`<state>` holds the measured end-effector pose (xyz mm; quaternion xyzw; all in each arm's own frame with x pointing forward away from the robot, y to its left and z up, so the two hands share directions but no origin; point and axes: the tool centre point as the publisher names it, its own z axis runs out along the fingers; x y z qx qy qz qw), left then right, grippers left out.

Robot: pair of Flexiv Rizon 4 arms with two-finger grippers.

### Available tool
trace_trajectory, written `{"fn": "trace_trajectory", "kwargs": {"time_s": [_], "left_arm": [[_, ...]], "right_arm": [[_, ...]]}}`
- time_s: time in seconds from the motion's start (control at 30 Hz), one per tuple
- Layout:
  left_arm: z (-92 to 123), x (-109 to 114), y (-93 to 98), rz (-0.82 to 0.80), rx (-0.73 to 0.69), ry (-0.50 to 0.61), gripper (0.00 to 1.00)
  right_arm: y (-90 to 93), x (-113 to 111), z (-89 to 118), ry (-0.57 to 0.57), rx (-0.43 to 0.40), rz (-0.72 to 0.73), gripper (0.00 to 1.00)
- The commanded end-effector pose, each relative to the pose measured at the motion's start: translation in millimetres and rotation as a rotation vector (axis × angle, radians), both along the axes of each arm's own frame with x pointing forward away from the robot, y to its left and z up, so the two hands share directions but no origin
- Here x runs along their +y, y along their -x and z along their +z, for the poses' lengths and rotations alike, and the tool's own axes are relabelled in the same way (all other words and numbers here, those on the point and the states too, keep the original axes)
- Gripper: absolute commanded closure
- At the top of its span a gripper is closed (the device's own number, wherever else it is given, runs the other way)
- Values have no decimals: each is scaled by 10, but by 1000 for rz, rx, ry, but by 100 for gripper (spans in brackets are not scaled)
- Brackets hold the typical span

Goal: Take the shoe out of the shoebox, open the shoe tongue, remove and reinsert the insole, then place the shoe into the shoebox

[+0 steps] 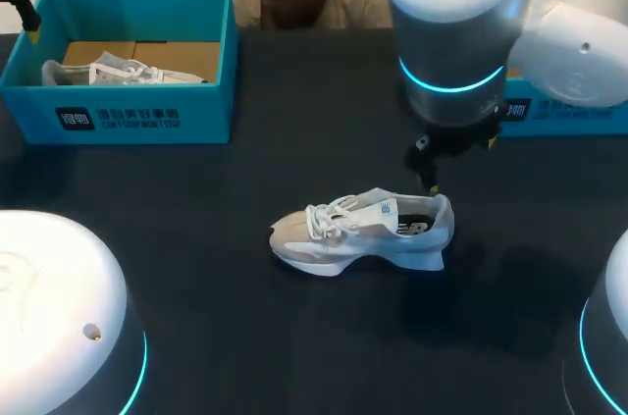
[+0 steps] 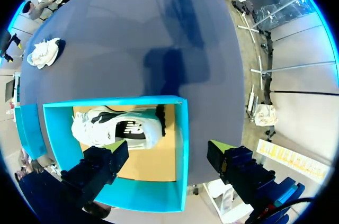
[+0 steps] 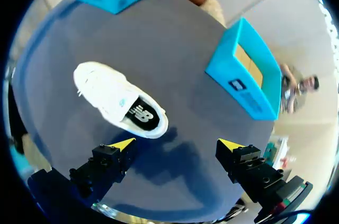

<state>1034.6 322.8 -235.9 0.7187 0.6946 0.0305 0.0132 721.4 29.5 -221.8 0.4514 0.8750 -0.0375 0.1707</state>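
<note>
**Shoe out on table; both grippers open and empty-handed**

1. Task item. In the head view the white shoe (image 1: 361, 231) stands upright on its sole near the middle of the dark table (image 1: 294, 346). Its toe points to 9 o'clock and its heel to 3 o'clock. The laces are white and lie over the instep. The opening at the heel end shows a dark insole (image 3: 140, 115) seated inside.

2. Shoeboxes. A teal shoebox (image 1: 128, 121) sits at 10 o'clock from the shoe, well apart from it. It holds a second white shoe (image 1: 108, 72) lying on the brown cardboard floor. Another teal shoebox (image 1: 564, 113) sits at 2 o'clock, largely hidden behind the right arm (image 1: 456, 32). The right wrist view shows its brown floor; most of its inside is out of sight.

3. Right gripper (image 3: 177, 144). The fingers stand wide apart with nothing between them. It hangs over bare table. The shoe lies ahead of it and towards one finger, heel nearest, not touching.

4. Left gripper (image 2: 167, 152). The fingers are spread wide and grip nothing. It hangs above the occupied box, with one box wall (image 2: 181, 128) running between the fingers below. The boxed shoe (image 2: 116, 127) lies ahead of one finger. The table shoe (image 2: 45, 53) shows far beyond the box.
</note>
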Motion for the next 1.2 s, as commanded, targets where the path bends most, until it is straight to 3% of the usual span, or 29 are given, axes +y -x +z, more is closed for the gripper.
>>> {"fn": "trace_trajectory", "kwargs": {"time_s": [0.03,0.53,0.57,0.83,1.2], "left_arm": [[5,-1,20,-1,-4,-2,0],[5,-1,20,-1,-4,-2,0],[5,-1,20,-1,-4,-2,0],[5,-1,20,-1,-4,-2,0],[5,-1,20,-1,-4,-2,0]], "right_arm": [[23,-119,79,-17,39,350,0],[23,-119,79,-17,39,350,0],[21,-116,54,-68,32,389,0],[52,-155,-103,-142,78,694,0],[-109,-368,-275,-299,32,838,0]]}}
